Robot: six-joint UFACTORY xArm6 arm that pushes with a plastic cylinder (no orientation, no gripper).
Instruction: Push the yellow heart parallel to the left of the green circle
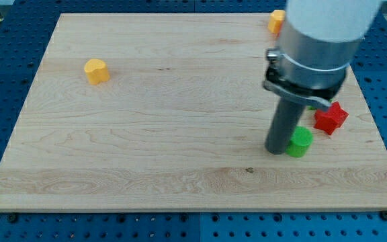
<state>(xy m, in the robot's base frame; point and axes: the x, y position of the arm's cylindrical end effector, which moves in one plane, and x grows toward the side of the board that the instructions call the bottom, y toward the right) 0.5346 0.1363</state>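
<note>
The yellow heart (96, 70) lies near the view's upper left of the wooden board (146, 148). The green circle (300, 142) lies at the view's lower right. My tip (277, 150) rests on the board right beside the green circle, on its left side, touching or nearly touching it. The rod and the arm's grey and white body rise above it and hide part of the board behind.
A red star-shaped block (331, 117) lies just to the upper right of the green circle. Another yellow block (276, 21) sits at the board's top edge, partly hidden by the arm. Blue perforated table surrounds the board.
</note>
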